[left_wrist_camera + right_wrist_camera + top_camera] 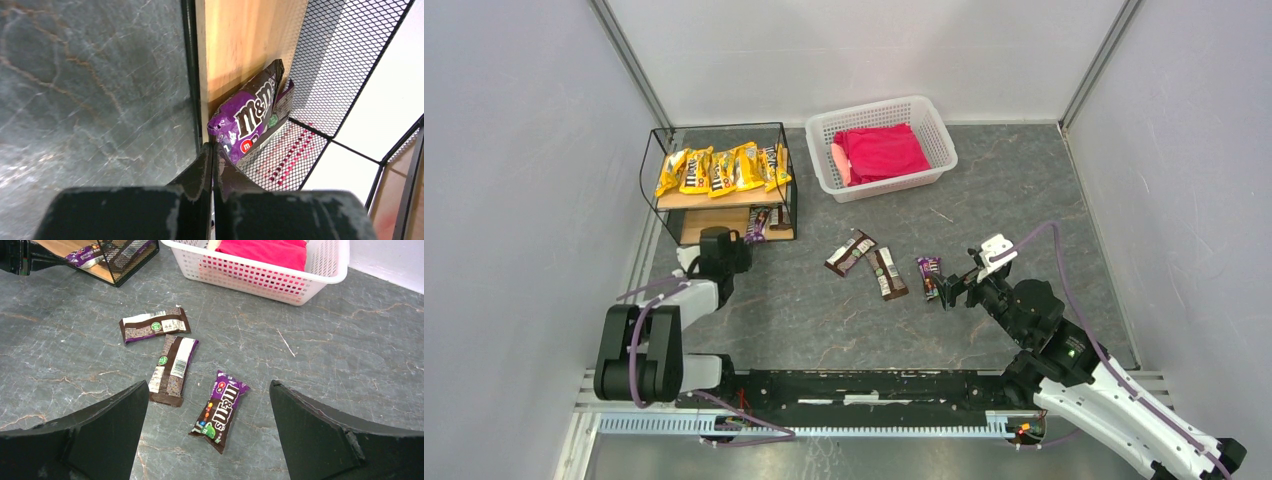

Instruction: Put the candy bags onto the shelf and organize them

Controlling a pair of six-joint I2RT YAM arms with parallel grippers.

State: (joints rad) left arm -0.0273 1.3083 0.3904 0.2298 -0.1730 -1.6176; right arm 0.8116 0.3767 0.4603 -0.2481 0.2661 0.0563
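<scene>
The shelf stands at the back left, with several yellow candy bags in a row on its upper board. A purple bag lies on the lower board against the mesh side. My left gripper is shut, its tips right at that bag's near end, and nothing shows between the jaws. My right gripper is open and hovers over a purple bag lying on the table. Two brown bags lie label-down just to its left.
A white perforated basket holding a red cloth stands at the back, right of the shelf. Grey walls close in the table on three sides. The left arm reaches along the left wall toward the shelf.
</scene>
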